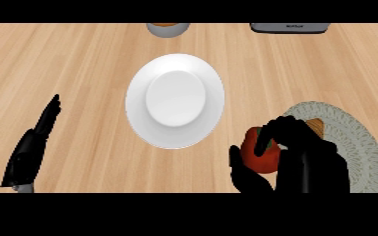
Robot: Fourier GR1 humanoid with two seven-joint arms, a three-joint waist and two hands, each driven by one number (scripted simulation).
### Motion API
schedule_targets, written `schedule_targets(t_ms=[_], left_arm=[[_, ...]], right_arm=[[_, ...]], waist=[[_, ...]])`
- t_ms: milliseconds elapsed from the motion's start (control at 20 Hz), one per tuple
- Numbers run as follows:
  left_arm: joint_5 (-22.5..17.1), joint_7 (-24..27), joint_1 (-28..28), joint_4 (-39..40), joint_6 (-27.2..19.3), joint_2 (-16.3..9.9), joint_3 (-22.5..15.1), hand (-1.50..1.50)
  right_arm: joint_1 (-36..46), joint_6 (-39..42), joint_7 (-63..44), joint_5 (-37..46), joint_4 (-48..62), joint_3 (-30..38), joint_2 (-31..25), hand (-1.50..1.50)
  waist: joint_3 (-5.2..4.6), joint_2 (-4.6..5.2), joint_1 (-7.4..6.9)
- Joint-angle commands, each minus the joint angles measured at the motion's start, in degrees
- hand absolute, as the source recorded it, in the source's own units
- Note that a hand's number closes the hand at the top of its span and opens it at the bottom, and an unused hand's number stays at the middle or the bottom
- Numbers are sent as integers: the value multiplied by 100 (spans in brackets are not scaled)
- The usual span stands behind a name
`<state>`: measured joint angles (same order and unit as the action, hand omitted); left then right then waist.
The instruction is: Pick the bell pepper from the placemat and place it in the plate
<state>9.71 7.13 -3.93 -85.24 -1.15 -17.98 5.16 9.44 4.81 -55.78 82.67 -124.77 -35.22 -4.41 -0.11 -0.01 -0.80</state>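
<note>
A red bell pepper (260, 155) sits in my right hand (306, 155), whose fingers and thumb curl round it, just left of the round grey-green placemat (353, 135) at the lower right. The white plate (175, 100) lies in the middle of the wooden counter, up and to the left of the pepper, with nothing on it. My left hand (33, 145) rests open at the lower left edge, fingers pointing up.
A small orange-brown thing (316, 126) lies on the placemat behind my right hand. A grey bowl-like object (167, 28) and a dark grey appliance (289, 27) stand at the counter's far edge.
</note>
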Motion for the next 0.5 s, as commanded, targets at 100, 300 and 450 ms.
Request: schedule_targets(t_ms=[100,300,450], left_arm=[[16,107,16,131,88,-54,106,0],[58,63,210,221,60,89,22,0],[155,56,122,34,6,64,8,0]], right_arm=[[1695,-335,-983,-506,1451,-374,428,150],[2737,-631,-1477,-1312,2302,-34,435,150],[3331,-949,-993,-1935,3270,799,438,150]], waist=[[5,16,-43],[5,22,-80],[7,45,-157]])
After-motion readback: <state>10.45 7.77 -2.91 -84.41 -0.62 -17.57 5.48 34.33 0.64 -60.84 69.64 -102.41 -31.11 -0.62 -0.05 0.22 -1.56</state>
